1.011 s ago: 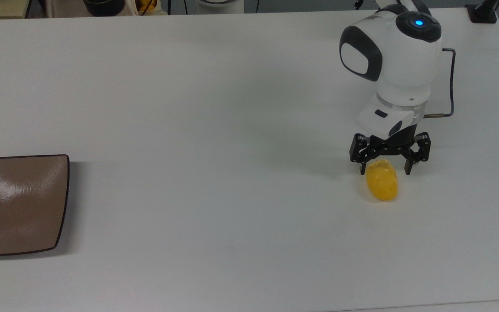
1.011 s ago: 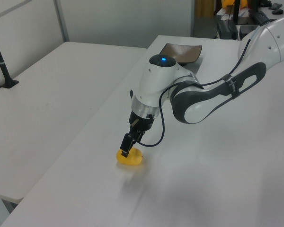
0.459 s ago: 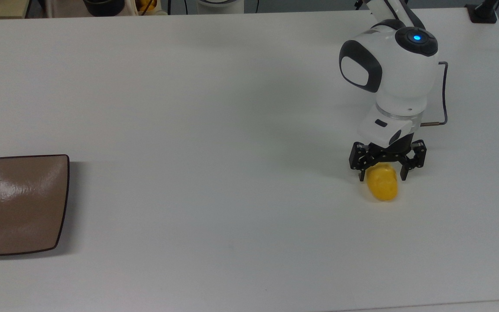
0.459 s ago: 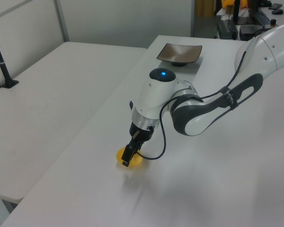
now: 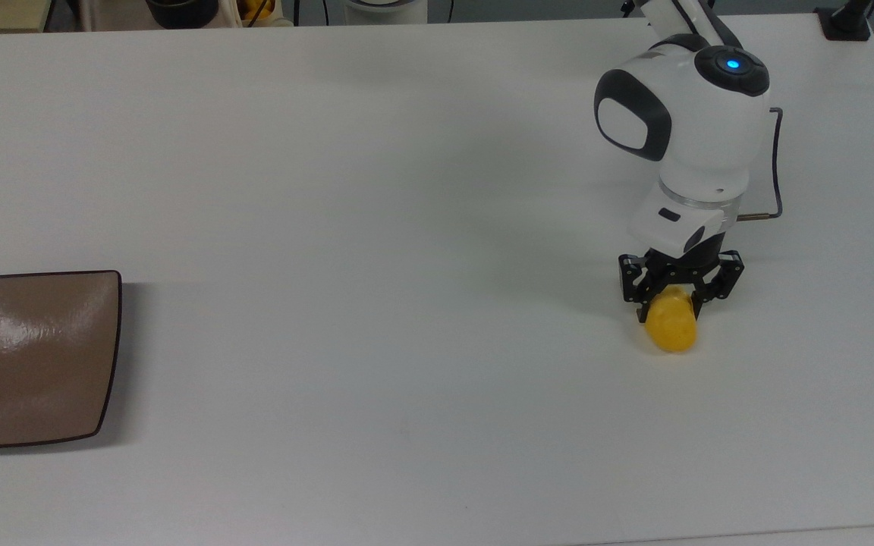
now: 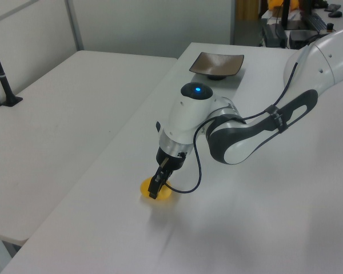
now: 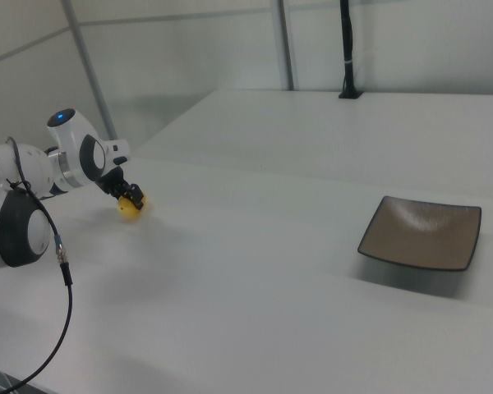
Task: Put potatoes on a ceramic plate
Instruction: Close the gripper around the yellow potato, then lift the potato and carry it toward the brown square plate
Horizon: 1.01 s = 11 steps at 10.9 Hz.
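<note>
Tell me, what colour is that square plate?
Glossy brown with a dark rim, clearest in the top view: the plate.

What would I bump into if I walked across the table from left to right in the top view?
Ceramic plate at the top view's far left → a long bare stretch of the white table → the potato with the gripper closed around it.

plate [image 5: 27,356] cut by top view's left edge, potato [image 5: 671,322] half under gripper [image 5: 669,303]
</note>
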### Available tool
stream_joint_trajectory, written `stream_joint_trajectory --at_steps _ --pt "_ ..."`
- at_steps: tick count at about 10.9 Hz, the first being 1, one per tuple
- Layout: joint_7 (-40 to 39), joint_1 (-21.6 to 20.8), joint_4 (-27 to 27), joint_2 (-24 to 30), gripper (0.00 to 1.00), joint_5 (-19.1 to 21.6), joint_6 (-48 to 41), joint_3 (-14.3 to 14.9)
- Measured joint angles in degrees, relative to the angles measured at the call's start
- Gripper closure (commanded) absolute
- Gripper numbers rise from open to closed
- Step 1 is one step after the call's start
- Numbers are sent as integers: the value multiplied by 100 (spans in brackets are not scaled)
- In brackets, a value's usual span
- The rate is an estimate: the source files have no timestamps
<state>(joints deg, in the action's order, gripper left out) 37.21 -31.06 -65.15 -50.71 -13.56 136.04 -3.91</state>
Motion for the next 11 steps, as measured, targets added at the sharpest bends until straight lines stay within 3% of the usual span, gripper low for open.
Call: stream_joint_trajectory --at_steps 4,8,11 --pt "0 33 -25 253 72 -24 0 74" --pt "-107 425 -423 1514 72 -19 -836 119" --pt "-747 777 -1046 2643 72 222 -1683 123"
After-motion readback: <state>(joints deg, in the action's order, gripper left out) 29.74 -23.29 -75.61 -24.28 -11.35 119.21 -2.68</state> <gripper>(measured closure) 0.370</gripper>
